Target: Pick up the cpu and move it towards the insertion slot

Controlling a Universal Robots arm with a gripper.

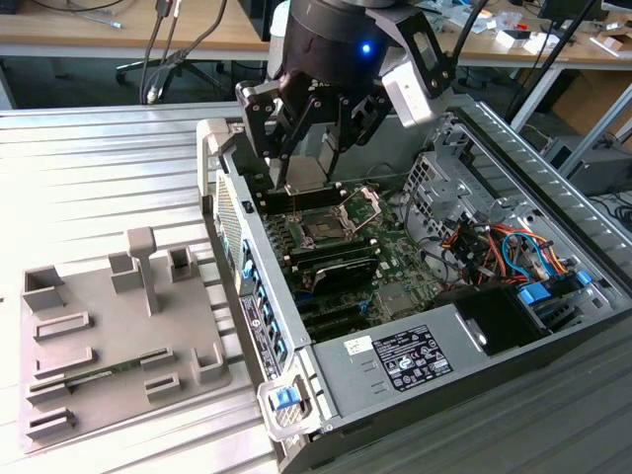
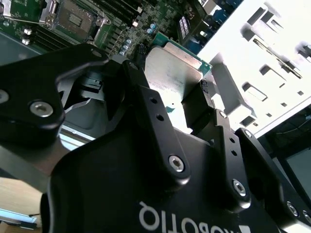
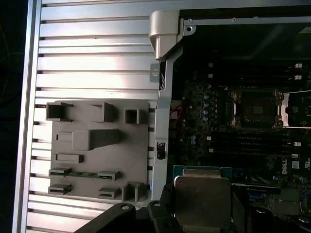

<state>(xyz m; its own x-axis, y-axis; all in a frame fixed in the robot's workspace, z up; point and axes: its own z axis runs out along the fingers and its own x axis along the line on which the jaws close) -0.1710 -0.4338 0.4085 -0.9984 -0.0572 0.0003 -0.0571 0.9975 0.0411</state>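
My gripper [image 1: 308, 148] hangs over the open computer case, shut on the cpu [image 1: 306, 174], a flat square chip with a pale metal top. In both wrist views the cpu [image 2: 172, 73] [image 3: 201, 196] sits clamped between the black fingers [image 2: 141, 92]. The insertion slot [image 1: 326, 225], a dark square socket with a silver frame and its bracket raised, lies on the green board just below the chip and a little toward the exterior view's right. The same insertion slot [image 3: 255, 108] [image 2: 73, 19] shows apart from the chip in both wrist views.
The grey tray [image 1: 118, 336] with raised blocks lies on the slatted table [image 1: 99, 168], at the exterior view's left of the case. The case wall [image 1: 247, 286] stands between tray and board. Long black memory slots [image 1: 336, 262], a drive cage [image 1: 449, 168] and cables [image 1: 504, 247] surround the socket.
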